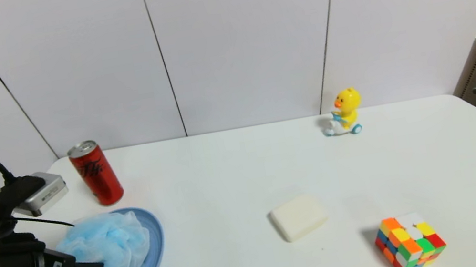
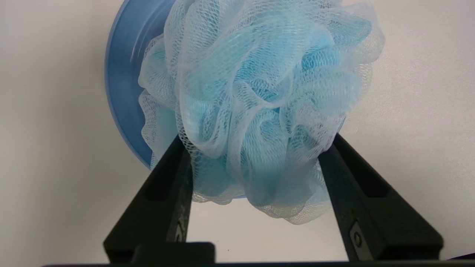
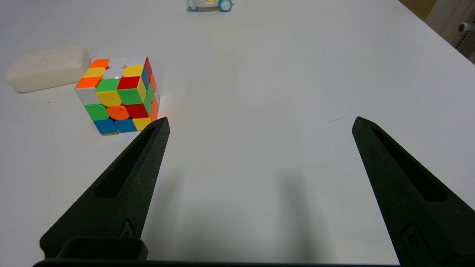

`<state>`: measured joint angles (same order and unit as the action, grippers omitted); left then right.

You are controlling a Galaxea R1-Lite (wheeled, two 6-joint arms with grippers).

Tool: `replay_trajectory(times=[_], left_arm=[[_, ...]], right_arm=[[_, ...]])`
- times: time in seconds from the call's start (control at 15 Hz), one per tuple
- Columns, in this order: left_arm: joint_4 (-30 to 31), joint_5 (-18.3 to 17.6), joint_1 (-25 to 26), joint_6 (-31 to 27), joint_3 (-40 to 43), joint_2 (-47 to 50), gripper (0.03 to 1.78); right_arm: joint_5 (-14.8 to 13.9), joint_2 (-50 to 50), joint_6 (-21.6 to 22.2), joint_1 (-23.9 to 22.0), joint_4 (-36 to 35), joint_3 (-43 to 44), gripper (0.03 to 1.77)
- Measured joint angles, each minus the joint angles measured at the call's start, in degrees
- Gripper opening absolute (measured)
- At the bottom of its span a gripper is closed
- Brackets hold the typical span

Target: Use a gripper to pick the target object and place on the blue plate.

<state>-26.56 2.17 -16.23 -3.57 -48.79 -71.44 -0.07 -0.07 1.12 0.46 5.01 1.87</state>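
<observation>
Pulling the left tool point(image 2: 256, 159) back now, jaws parted yet still touching the pouf point(image 2: 259, 104), you risk snagged mesh dragging it off the blue plate point(image 2: 124, 92) onto the table point(image 1: 244, 171).

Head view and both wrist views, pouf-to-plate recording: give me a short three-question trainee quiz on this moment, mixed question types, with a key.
1. True or false: the bath pouf lies on the blue plate.
2. What stands just behind the plate? A) rubber duck toy B) red can C) puzzle cube
3. Fill in: between the plate and the puzzle cube lies a white ____.

Key
1. True; the left gripper has a finger either side of it, spread apart.
2. B, the red can.
3. Soap bar. The right gripper is open over bare table.
</observation>
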Motion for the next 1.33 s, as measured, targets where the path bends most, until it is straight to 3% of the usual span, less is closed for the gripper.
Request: replay_trajectory(times=[0.4, 0.8, 1.0, 1.33], left_arm=[[3.1, 0.0, 0.4, -0.1, -3.5, 5.3, 1.43], [3.0, -0.2, 5.9, -3.1, -7.9, 18.6, 1.58], [3.2, -1.0, 9.8, -3.5, -0.7, 28.3, 1.62], [4.7, -6.9, 14.5, -3.6, 17.1, 47.3, 1.66]], right_arm=[[0.0, 0.0, 0.0, 0.0, 0.0, 0.0, 1.7], [0.0, 0.0, 0.0, 0.0, 0.0, 0.0, 1.7], [0.0, 0.0, 0.0, 0.0, 0.0, 0.0, 1.7], [0.0, 0.0, 0.0, 0.0, 0.0, 0.0, 1.7]])
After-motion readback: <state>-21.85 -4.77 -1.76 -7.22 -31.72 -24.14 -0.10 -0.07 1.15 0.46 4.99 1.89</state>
